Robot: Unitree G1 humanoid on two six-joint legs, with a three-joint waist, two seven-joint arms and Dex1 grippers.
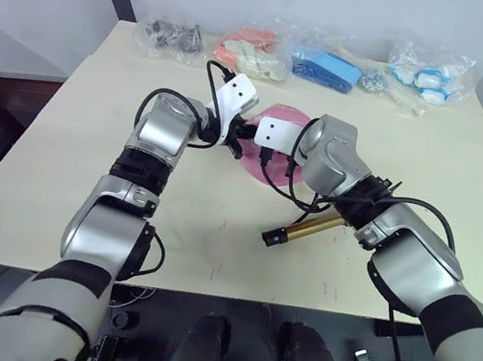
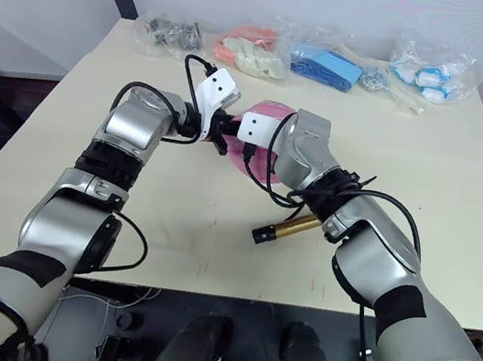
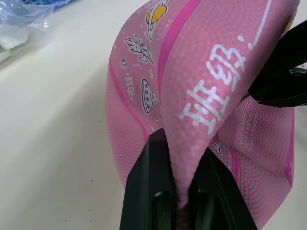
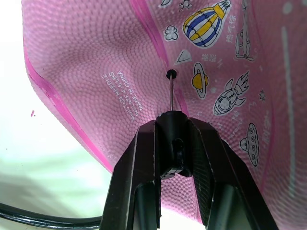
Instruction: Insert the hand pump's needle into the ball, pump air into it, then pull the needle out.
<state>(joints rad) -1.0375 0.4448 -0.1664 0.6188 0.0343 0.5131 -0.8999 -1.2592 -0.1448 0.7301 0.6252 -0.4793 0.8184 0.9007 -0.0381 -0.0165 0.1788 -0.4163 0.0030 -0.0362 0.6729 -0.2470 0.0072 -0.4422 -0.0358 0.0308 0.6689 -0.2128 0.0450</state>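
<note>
A: Ball (image 1: pixel 282 118) sits limp mid-counter (image 1: pixel 94 119), both arms meeting over it; hand pump (image 1: pixel 305 230) lies just beside it.

B: Left wrist view: left pincer (image 3: pixel 180 191) clamps a fold, steadying the skin.

A: Right wrist view: right pincer (image 4: pixel 175 158) grips the needle (image 4: pixel 171 93), tip at the valve — insertion looks barely begun.

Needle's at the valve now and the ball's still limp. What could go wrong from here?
1. The needle is thin and its tip sits at the black valve; any sideways push from the right pincer may bend it.
2. The left pincer pinches only a fold of the limp ball; the rubber may slip or buckle away.
3. The hand pump lies loose beside the right arm, so its hose might tug the needle.
</note>
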